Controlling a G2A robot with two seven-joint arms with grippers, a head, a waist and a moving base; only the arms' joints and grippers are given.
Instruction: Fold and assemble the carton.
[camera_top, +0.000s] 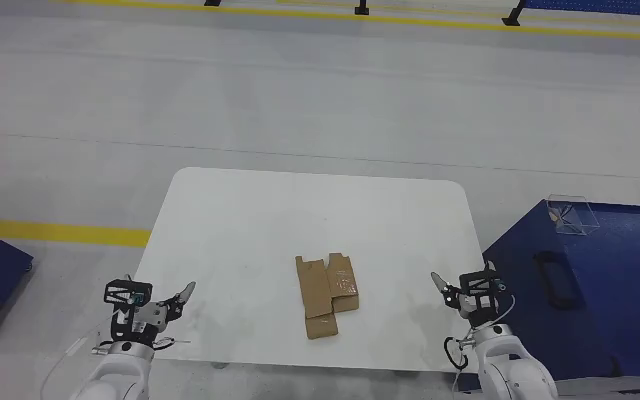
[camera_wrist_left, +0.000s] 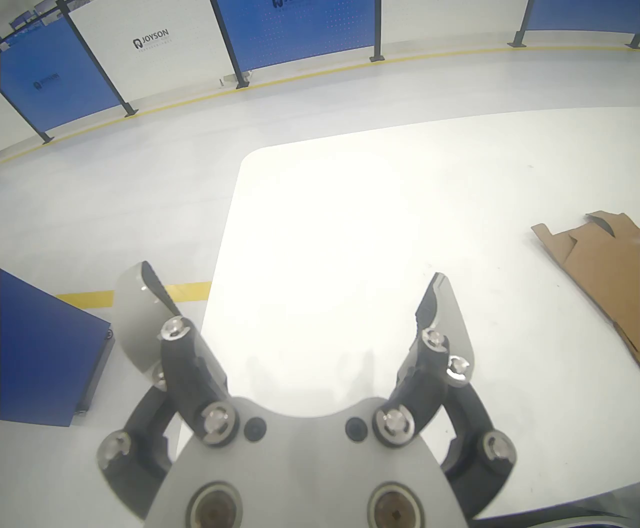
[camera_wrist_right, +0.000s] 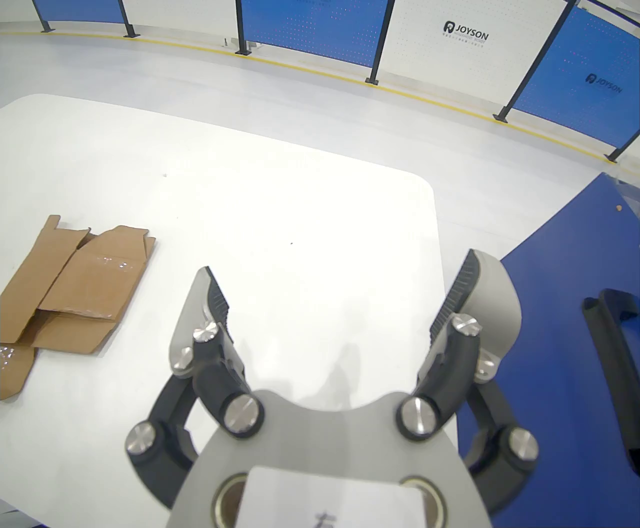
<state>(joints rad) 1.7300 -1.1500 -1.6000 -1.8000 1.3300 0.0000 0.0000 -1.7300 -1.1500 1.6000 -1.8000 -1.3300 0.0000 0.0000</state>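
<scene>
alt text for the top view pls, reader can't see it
A flattened brown carton lies near the front middle of a white table, with nothing touching it. The left gripper and right gripper, both open, are at the table's near corners, one on each side, apart from the carton.

A flattened brown carton (camera_top: 327, 292) lies on a white, round-cornered desk (camera_top: 250, 215), around its middle, toward the robot's edge.

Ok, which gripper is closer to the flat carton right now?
Right. The right gripper hovers beside the carton, apart from it; the left gripper hovers farther off on the opposite side.
</scene>
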